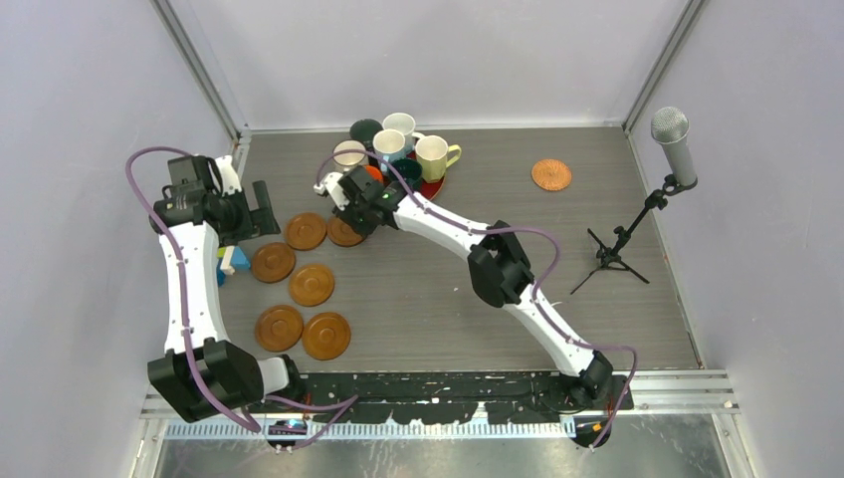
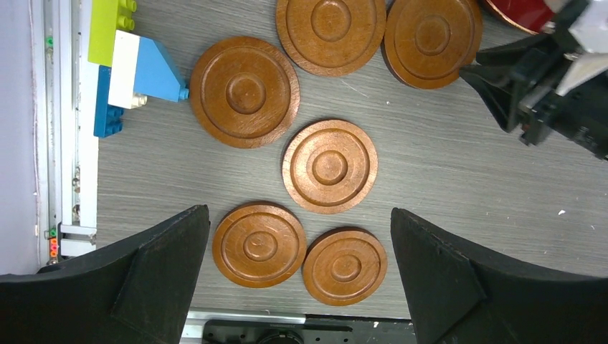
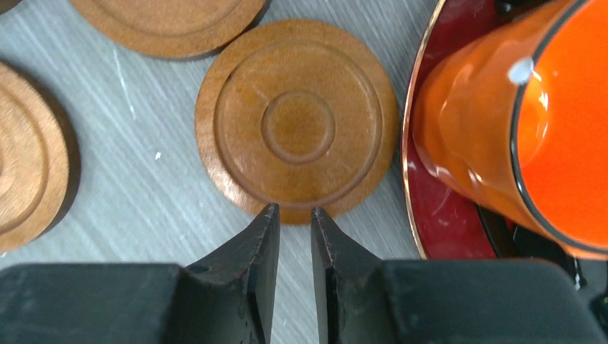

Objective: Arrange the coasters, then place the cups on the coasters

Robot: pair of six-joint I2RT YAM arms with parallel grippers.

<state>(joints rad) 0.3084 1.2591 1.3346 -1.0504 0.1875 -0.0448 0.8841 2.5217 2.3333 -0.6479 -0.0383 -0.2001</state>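
Tabletop [image 1: 597, 259]: cups [image 1: 389, 145] hide red tray [image 1: 435, 187].

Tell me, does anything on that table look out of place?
Yes: one lighter, woven-looking coaster lies alone on the far right, well apart from the six dark wooden coasters grouped on the left. Some toy building blocks also sit beside that group.

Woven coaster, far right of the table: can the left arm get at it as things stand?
Probably not. The woven coaster lies alone on the far right, while the left gripper hangs open over the brown coasters at the left, and the right arm stretches diagonally across the table between them.
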